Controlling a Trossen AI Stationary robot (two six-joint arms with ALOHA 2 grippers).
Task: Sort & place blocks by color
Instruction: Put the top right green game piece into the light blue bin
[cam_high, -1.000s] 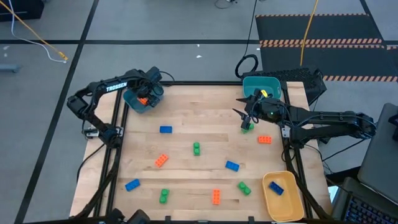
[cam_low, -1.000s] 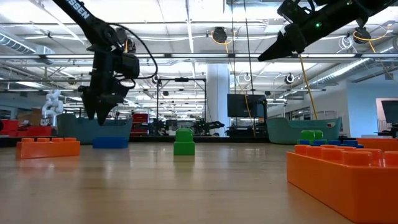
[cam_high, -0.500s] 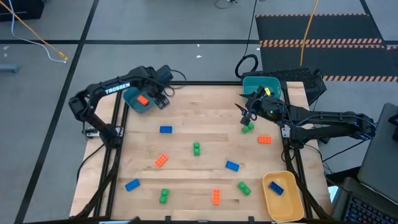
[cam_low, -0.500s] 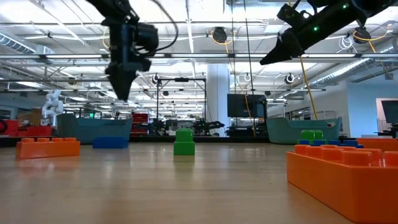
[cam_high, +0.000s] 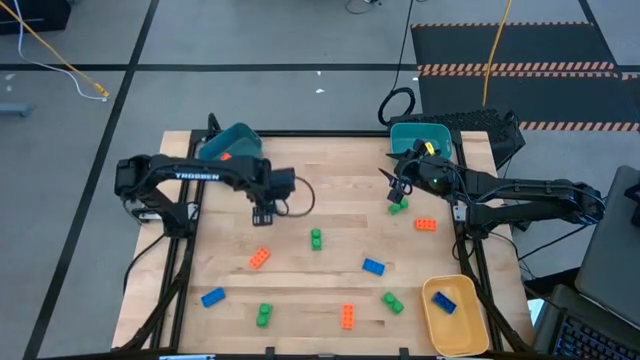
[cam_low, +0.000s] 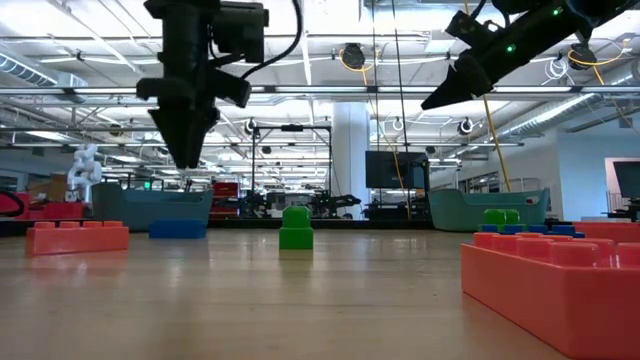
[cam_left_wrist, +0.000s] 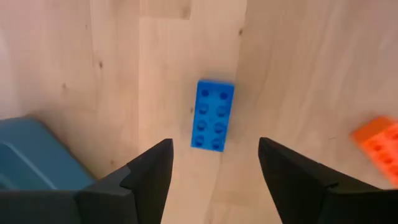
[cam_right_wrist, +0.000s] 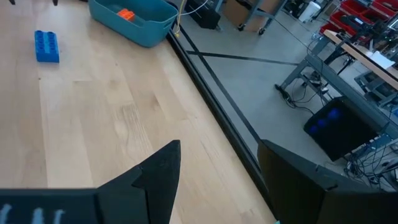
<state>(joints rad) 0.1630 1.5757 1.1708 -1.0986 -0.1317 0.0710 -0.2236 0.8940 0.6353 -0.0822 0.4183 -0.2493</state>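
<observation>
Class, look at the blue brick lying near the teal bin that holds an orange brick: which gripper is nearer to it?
Left. The left gripper hangs open directly above the blue brick, which lies between its fingers in its wrist view. The right gripper is across the table, over a green brick.

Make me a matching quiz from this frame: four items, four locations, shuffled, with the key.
Items:
1. left tool
2. right tool
3. yellow bin
4. teal bin at the table's far-left corner

Locations or contents:
A. holds an orange block
B. holds a blue block
C. above the green block near the other teal bin
D. open over a blue block on the table

Pairs: 1-D, 2-C, 3-B, 4-A
</observation>
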